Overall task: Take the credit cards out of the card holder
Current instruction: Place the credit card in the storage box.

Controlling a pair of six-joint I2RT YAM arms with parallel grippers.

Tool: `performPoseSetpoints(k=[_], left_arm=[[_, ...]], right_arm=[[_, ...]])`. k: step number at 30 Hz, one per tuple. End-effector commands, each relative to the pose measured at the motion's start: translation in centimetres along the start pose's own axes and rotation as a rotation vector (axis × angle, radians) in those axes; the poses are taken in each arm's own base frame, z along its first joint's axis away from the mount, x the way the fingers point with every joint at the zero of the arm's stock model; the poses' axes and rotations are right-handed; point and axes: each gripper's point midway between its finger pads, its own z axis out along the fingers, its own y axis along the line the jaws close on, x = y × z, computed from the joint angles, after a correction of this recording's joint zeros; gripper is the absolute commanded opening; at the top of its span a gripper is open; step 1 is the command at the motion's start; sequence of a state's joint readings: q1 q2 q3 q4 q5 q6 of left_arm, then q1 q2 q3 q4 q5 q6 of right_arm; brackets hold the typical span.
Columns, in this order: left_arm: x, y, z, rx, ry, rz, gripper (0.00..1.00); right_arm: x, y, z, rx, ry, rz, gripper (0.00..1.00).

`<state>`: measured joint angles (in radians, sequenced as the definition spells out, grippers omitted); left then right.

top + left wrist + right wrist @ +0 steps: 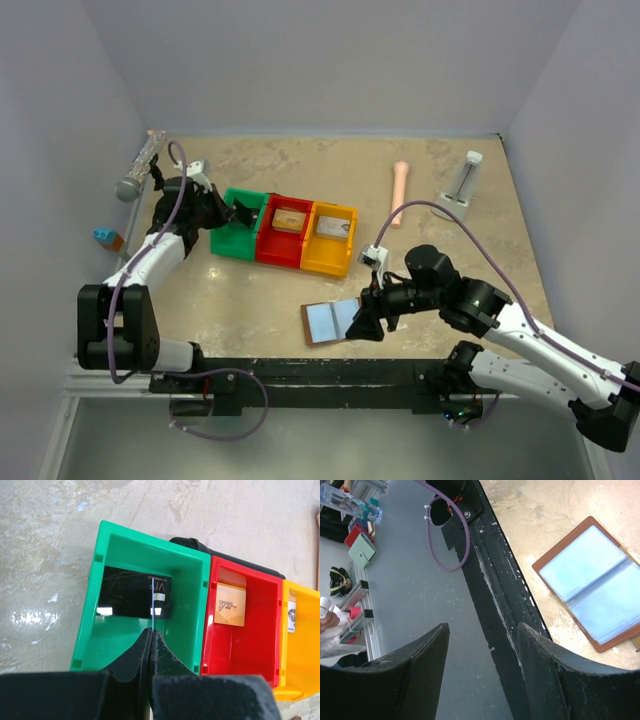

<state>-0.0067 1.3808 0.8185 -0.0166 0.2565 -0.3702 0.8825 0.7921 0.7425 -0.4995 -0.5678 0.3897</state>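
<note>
Card holder, brown bifold, pale-blue inside (592, 582), lies open near front edge; pockets look emptied to me. Cards (125, 597) sit in green plastic bin (100, 580), red plastic bin (250, 577), yellow plastic bin (302, 650). Left gripper (151, 632) pinched closed over green; right gripper (485, 680) spread wide, empty.

The row of bins (280, 252) sat mid-worktop (250, 300), with one card (231, 606) in each bin. In front of the row's right end the card holder (330, 321) lay open. Right of that end lay a cylinder (400, 192). Left of the row sat a small block (108, 239). The left tool (151, 635) hung over the row's left bin.
</note>
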Motion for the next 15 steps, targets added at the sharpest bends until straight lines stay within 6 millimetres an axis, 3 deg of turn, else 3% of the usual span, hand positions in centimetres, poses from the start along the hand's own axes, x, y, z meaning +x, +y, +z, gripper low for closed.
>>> performPoseSetpoints(k=[1,15], left_arm=[[-3.6,0.4,0.7,0.005,-0.092,0.029,0.00],[-2.9,1.8,3.2,-0.009,-0.023,0.011,0.00]], right_arm=[[-0.7,0.3,0.4,-0.026,-0.023,-0.002,0.61],[-0.5,0.0,1.3,-0.038,0.006,0.003,0.61]])
